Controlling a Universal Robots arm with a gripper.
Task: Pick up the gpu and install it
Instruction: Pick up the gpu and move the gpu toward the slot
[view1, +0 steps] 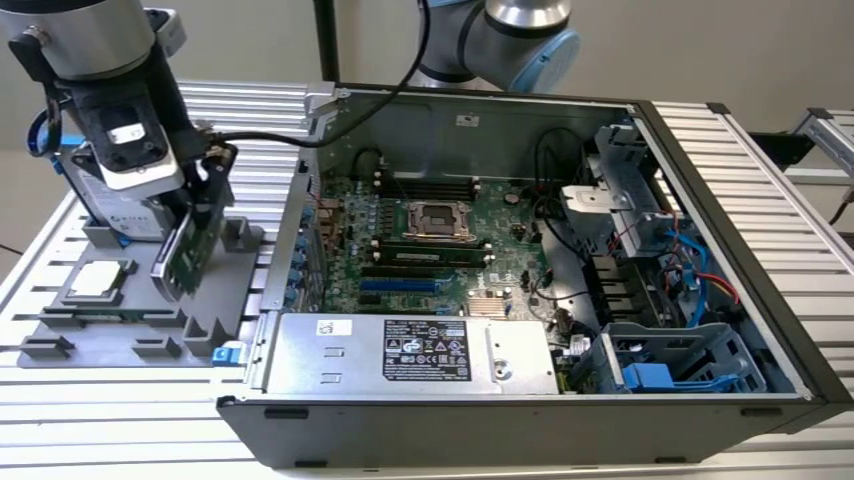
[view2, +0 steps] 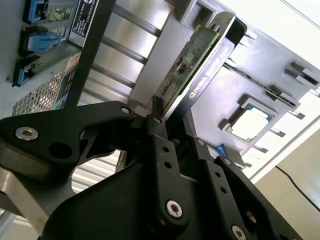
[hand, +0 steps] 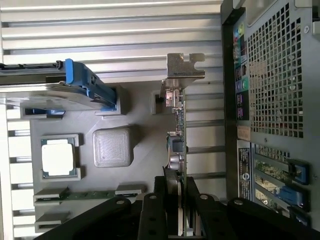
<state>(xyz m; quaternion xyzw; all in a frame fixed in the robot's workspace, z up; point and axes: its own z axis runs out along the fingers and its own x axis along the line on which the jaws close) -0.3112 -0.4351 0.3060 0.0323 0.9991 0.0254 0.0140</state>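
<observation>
Over the gray tray (view1: 94, 332) at the exterior view's left, claw (hand: 178, 184) is clamped on the top edge of the graphics card (hand: 179, 140). Card stands on edge, green board on one face, silver bracket (hand: 185, 67) at one end; can't tell if its lower edge touches the tray. Near it on the tray: processor chip (view1: 98, 280) and blue-framed hard drive (hand: 50, 97); open computer case (view1: 534, 440) sits to the right, motherboard (view1: 441, 240) exposed.
</observation>
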